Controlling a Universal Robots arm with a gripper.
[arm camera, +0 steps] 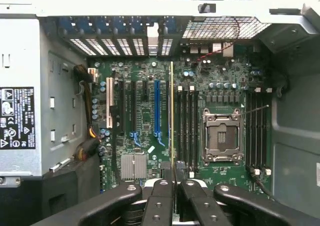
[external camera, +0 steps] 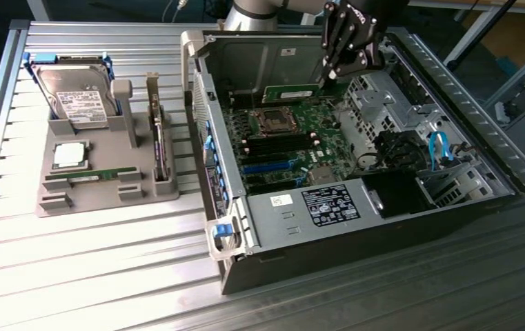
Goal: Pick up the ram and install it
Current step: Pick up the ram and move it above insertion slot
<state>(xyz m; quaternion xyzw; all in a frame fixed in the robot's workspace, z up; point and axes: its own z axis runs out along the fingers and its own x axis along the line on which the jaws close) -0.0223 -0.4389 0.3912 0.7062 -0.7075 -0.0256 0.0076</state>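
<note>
the hand (external camera: 332, 76), black with jointed metal fingers, is pinched narrow on one end of the ram (external camera: 292, 91), a thin flat green board with a white label. the stick hangs level in the air above the cpu socket (external camera: 274, 121), toward the grey sheet-metal back wall of the computer case (external camera: 272, 52). in the wrist view the stick is edge-on, a slim yellow-green line running alongside the black memory slots (arm camera: 186, 131) just beside the socket, not seated in any of them.

the socket is a square silver frame with a dark open middle, set in the glossy green motherboard (arm camera: 225, 85). long black slots flank it on both sides. a small ribbed metal heat sink (arm camera: 133, 166) sits past the nearer slots from the socket. the boxy grey power supply (external camera: 331, 203) with its black label closes off the case end well away from the socket.

the case top is open, so there is free room straight above the socket, hemmed by upright metal walls.

well apart from the socket, outside the case on the ribbed aluminium counter (external camera: 87, 276), a matte grey tray (external camera: 105, 200) holds a second ram stick (external camera: 92, 176), a square silver processor chip (external camera: 69, 153) and a hard drive (external camera: 78, 100).
</note>
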